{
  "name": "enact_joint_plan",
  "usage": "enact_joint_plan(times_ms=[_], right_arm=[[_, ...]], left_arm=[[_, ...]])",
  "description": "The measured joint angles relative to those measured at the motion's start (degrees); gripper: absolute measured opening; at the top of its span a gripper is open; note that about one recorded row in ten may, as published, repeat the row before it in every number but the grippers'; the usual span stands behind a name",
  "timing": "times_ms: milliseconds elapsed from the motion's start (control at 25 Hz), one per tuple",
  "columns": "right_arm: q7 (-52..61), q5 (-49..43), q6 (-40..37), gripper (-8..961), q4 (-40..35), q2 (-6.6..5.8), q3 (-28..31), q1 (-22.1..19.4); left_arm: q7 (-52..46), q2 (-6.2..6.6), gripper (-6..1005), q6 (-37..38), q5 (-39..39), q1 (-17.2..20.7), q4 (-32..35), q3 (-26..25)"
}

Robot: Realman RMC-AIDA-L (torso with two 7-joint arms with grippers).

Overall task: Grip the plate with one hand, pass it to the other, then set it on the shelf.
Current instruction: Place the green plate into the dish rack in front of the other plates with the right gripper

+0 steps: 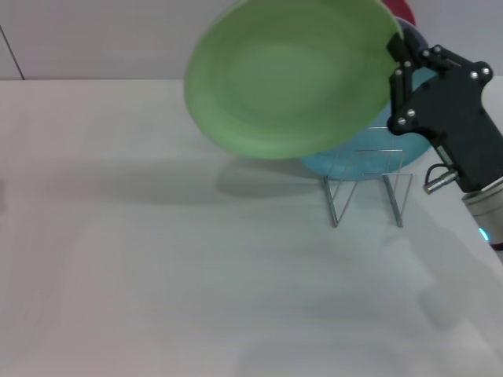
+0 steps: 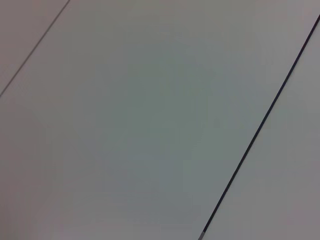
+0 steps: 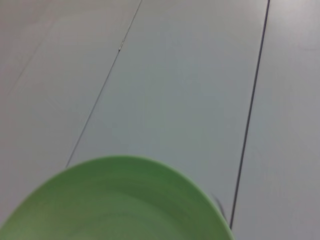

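- The right gripper (image 1: 402, 59) is clamped on the right-hand rim of the light green plate (image 1: 291, 75), its black fingers (image 1: 403, 49) pinching the edge.
- The plate hangs in the air, tilted up so its hollow face is turned toward the head camera, well above the tabletop (image 1: 173, 267).
- A soft shadow of the plate lies on the tabletop beneath it, to the left of the rack.
- The wire rack (image 1: 368, 188) stands on the tabletop below and slightly right of the plate; the green plate is clear of its upright loops.
- A turquoise plate (image 1: 346, 161) shows behind the green one, low down at the rack, and the edge of a red plate (image 1: 402, 11) peeks out above the gripper.
- Whether the turquoise plate rests in the rack or only beside it cannot be told.
- In the right wrist view the green plate's rim (image 3: 120, 200) fills the lower part, with pale panelled surface beyond it.
- The left gripper appears in no view; the left wrist camera shows only a pale surface crossed by a dark seam (image 2: 260, 135).
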Motion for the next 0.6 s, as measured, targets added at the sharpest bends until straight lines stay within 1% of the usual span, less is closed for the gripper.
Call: enact_joint_plan(times_ms=[440,600], right_arm=[[-7.5,-0.3,-0.6,19,0.0,-0.30,0.3,0.2],[-8.8,-0.9,-0.4,18,0.2,-0.71,0.3,0.2]], left_arm=[[-0.2,-0.29,563,0.0,0.0,0.3,0.0,0.0],[-0.6,-0.30,563,-0.2,0.0,0.3,0.0,0.0]])
